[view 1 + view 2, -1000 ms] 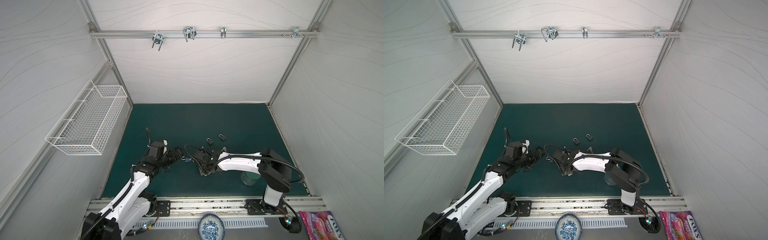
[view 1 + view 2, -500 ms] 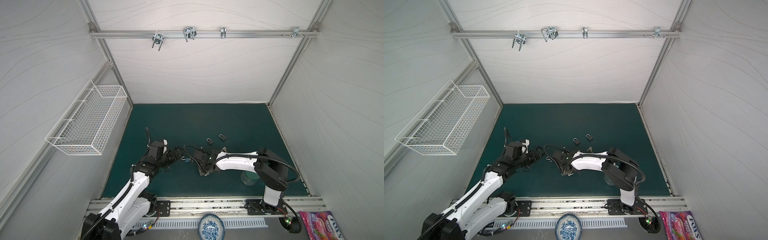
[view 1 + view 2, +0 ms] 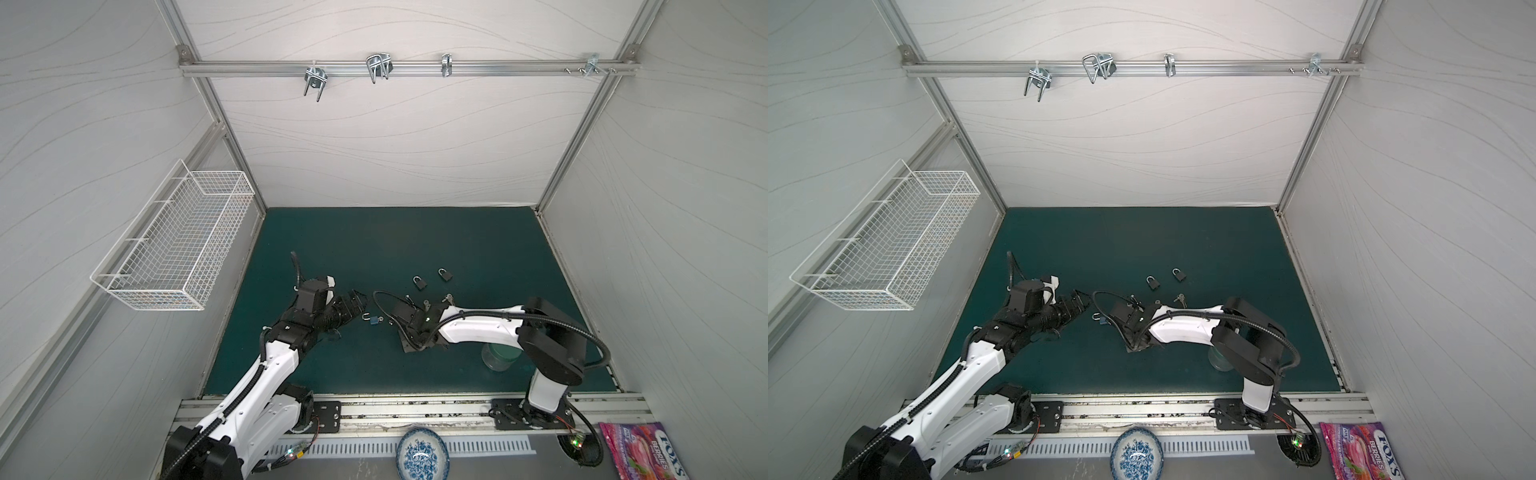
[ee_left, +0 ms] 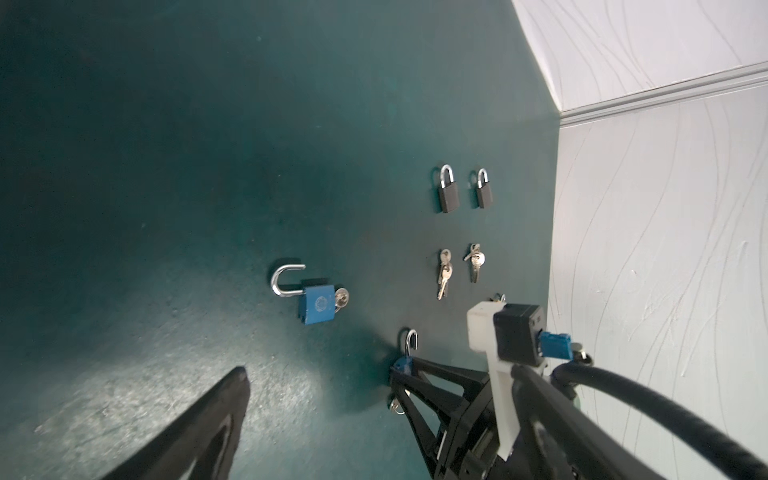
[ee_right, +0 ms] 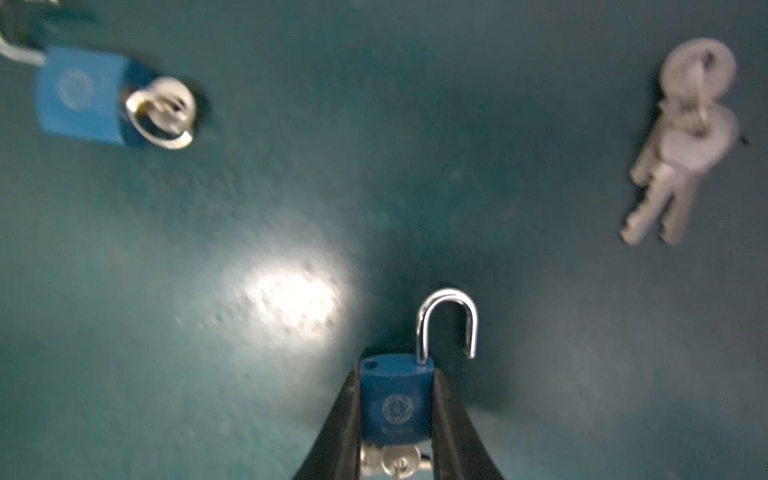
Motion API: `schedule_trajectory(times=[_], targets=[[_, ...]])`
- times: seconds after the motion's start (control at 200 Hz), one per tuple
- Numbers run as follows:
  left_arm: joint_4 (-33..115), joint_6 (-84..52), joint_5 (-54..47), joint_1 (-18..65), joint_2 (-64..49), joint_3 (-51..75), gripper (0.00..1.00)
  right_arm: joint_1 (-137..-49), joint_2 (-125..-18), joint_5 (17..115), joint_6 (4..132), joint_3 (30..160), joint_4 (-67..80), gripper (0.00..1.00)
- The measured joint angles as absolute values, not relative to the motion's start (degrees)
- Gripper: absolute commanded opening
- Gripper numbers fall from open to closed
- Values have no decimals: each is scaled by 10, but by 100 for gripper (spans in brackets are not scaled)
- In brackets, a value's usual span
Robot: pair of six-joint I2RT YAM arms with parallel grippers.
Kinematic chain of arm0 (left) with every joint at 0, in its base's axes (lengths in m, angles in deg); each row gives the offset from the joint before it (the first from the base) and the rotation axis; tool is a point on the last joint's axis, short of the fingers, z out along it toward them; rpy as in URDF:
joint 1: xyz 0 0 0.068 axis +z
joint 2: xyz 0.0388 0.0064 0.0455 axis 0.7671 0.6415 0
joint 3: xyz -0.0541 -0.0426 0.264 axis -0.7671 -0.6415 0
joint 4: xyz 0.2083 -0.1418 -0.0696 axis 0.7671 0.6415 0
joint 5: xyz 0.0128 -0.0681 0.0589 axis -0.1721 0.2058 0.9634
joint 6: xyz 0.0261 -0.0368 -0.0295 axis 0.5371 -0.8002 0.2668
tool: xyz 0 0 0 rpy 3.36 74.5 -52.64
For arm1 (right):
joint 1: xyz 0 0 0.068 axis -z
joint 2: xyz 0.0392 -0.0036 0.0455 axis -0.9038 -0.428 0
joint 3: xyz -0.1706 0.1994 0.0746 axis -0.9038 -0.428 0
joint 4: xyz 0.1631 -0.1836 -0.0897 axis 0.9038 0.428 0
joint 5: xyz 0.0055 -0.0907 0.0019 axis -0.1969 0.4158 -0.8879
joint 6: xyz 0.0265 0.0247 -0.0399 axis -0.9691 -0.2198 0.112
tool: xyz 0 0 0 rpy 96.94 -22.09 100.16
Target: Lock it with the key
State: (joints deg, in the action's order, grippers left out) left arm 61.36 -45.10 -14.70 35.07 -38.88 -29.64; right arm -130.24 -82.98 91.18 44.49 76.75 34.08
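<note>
Right fingers (image 5: 341,424) grip an unlocked padlock (image 5: 395,405), second padlock (image 3: 375,320) at its 9 o'clock; left fingers (image 4: 199,428) gape empty.

pink candy bag (image 3: 1362,453): "FOX'S" and "BERRIES" can be read on it in a top view
blue padlock (image 5: 397,405): a round emblem is stamped on; the tiny lettering underneath can't be read, too blurry

Open blue padlock (image 4: 318,303) on teal mat (image 4: 166,166)
</note>
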Motion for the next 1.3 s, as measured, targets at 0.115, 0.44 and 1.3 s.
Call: schedule_trajectory(times=[0.115, 0.44, 1.3], targets=[[620, -436, -159, 351, -404, -262, 98, -1293, -741, 893, 485, 745, 330, 0], [597, -404, -257, 351, -401, -96, 93, -1196, -465, 777, 645, 746, 225, 0], [410, -442, -410, 210, -337, -16, 92, -1039, -441, 256, 674, 801, 196, 0]])
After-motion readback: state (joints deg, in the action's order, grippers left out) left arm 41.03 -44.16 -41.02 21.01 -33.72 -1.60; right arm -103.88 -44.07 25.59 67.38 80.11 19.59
